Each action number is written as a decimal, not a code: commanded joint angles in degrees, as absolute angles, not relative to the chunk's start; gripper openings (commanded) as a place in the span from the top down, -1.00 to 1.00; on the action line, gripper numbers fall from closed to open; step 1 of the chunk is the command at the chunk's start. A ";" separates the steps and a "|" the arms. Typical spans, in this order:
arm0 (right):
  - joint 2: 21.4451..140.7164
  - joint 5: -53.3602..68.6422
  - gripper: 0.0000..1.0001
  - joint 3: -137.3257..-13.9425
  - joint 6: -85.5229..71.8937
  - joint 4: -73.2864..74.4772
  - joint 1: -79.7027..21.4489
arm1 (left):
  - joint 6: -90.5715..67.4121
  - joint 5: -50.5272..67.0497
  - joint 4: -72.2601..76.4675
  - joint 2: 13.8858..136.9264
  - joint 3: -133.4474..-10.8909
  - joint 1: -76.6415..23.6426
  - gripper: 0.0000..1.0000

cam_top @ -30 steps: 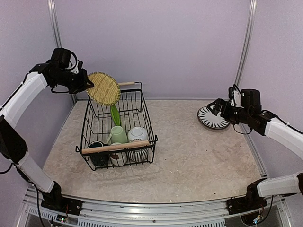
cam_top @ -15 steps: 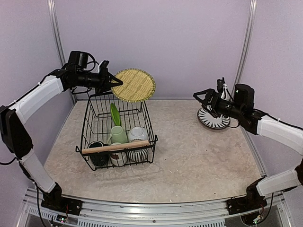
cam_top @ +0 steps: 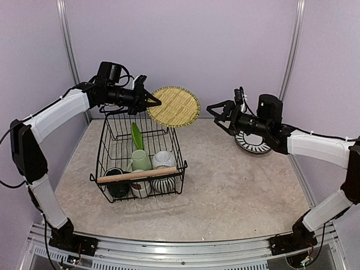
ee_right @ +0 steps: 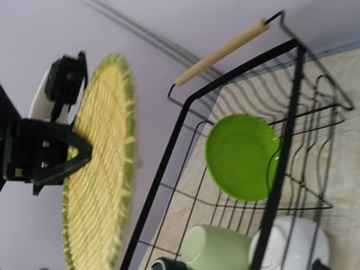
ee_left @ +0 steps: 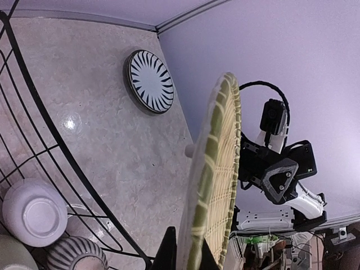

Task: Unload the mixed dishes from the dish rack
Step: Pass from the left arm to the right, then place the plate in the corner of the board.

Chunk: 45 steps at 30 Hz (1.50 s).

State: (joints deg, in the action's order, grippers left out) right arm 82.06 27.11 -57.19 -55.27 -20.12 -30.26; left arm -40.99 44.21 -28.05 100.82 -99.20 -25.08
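left pincer (ee_left: pixel 188 254) clamps woven tray (ee_left: pixel 216 185) | black-and-white striped plate (ee_left: pixel 149 81) on table (ee_left: pixel 107 140)

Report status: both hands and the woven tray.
Left hand shut on woven tray, aloft beside dish rack. Right hand open, facing tray, not touching. Nothing between them.

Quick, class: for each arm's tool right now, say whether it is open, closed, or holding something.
Left tool: closed on the edge of the round yellow-green woven tray.
Right tool: open, holding nothing.

A black wire dish rack (cam_top: pixel 136 175) holds an upright lime-green plate (cam_top: pixel 136 136), pale green mug (cam_top: pixel 140 160) and white bowl (cam_top: pixel 163 159). A round woven yellow-green tray (cam_top: pixel 174 107) is held aloft beside it. A black-and-white striped plate (ee_left: pixel 149 82) lies flat on the counter (cam_top: pixel 225 185).
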 commanded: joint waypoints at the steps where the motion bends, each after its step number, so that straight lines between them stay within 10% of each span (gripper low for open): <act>1: 84.18 28.62 -0.91 -58.25 -57.48 -24.87 -31.77 | -41.67 45.55 -25.29 102.16 -101.43 -26.91 1.00; 19: 88.16 32.30 -0.22 -56.60 -61.19 -33.14 -31.98 | -41.83 45.72 -26.75 107.40 -106.46 -31.73 1.00; 30: 89.31 31.72 1.00 -57.69 -61.44 -33.82 -31.91 | -37.43 39.89 -33.92 107.72 -109.27 -32.39 1.00; 38: 87.46 32.29 1.00 -57.43 -61.05 -32.19 -29.37 | -36.10 33.46 -34.22 102.78 -105.00 -28.21 -0.25; 45: 81.53 30.55 1.00 -51.55 -60.32 -30.17 -23.17 | -35.61 31.12 -33.92 97.22 -99.98 -22.38 -0.60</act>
